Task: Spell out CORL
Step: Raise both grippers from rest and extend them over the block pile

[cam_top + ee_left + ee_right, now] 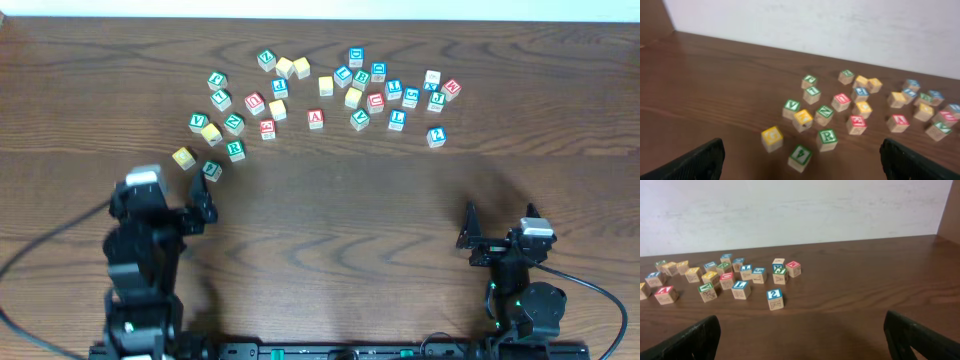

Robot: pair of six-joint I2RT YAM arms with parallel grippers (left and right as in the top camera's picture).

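The wooden table [350, 230] carries all items. The left gripper [198, 212] and right gripper [470, 238] sit near the front edge, both spread wide and holding nothing. Letter cubes [315, 118] lie scattered across the far half. The green R cube [235, 150] lies at the scatter's left, near the left gripper, and the blue L cube [397, 119] lies right of centre. Letters on the yellow-topped cubes [211, 133] are unreadable.

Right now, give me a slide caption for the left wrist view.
Open left gripper facing scattered alphabet cubes on the wooden table, green R cube close ahead.
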